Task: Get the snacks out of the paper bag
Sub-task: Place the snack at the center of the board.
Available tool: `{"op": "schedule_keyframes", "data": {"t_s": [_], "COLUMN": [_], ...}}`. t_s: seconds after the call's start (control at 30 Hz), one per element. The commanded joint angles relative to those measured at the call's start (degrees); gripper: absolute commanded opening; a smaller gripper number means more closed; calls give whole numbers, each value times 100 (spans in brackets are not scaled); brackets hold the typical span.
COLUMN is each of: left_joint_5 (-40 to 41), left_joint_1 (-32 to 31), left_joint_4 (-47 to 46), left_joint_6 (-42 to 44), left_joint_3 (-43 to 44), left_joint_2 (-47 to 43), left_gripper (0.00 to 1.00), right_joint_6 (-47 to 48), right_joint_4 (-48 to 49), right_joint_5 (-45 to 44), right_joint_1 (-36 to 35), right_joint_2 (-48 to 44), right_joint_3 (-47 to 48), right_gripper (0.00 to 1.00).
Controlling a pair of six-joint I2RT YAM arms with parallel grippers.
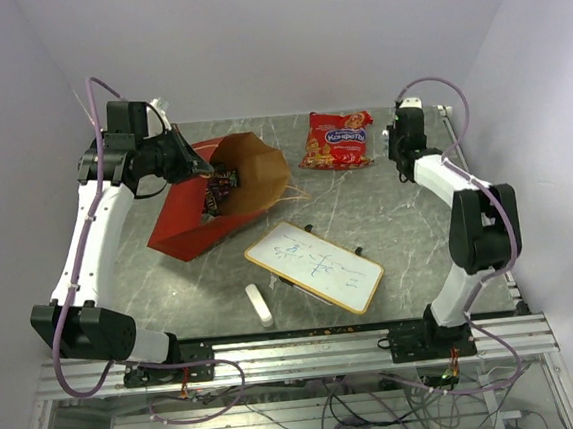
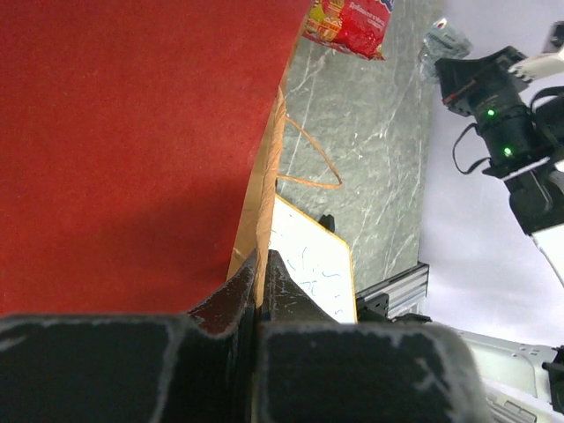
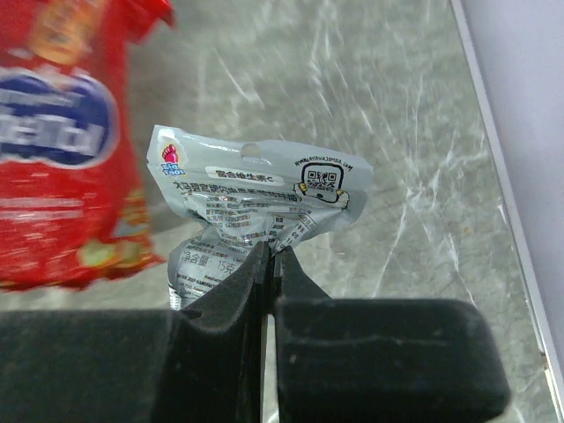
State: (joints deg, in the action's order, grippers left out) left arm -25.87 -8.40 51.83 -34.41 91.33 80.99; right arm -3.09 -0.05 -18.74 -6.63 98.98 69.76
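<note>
The red paper bag [image 1: 191, 218] lies on its side, its brown mouth [image 1: 253, 172] facing right. My left gripper [image 1: 199, 166] is shut on the bag's rim; in the left wrist view the jaws [image 2: 263, 263] pinch the paper edge, with a twine handle [image 2: 310, 163] beyond. Small dark snack packs [image 1: 220, 191] show inside the mouth. A large red-orange snack bag [image 1: 337, 138] lies flat at the back. To its right, my right gripper [image 3: 270, 256] is shut on a small silvery wrapper [image 3: 256, 189], held well above the table beside the red-orange bag [image 3: 62, 141].
A white whiteboard with a yellow frame [image 1: 314, 267] lies in front of the paper bag, and a white eraser stick [image 1: 259, 304] is near the front edge. The table's right edge [image 3: 493, 159] runs close to the right gripper. Walls enclose the back and sides.
</note>
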Motion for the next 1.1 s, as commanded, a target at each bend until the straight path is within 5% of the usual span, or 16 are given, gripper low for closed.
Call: {"op": "schedule_keyframes", "data": {"t_s": [0.0, 0.4, 0.7, 0.83, 1.07], "left_joint_5": [290, 548, 582, 527, 280], "left_joint_1": [14, 14, 14, 14, 14], "left_joint_4": [-84, -35, -129, -79, 50], "left_joint_6": [-150, -124, -113, -127, -277], "left_joint_3": [-86, 325, 453, 502, 691], "left_joint_2": [-40, 270, 388, 437, 590], "left_gripper": [7, 7, 7, 7, 7], "right_joint_6": [126, -380, -627, -1197, -1566], "right_joint_4": [282, 87, -728, -1617, -3191], "right_joint_5": [425, 1553, 1327, 990, 1214], "right_joint_1": [355, 646, 646, 646, 266], "right_joint_2": [786, 2486, 2339, 1831, 906], "right_joint_3": [391, 1669, 1918, 2064, 2322], "right_gripper": [0, 0, 66, 76, 79]}}
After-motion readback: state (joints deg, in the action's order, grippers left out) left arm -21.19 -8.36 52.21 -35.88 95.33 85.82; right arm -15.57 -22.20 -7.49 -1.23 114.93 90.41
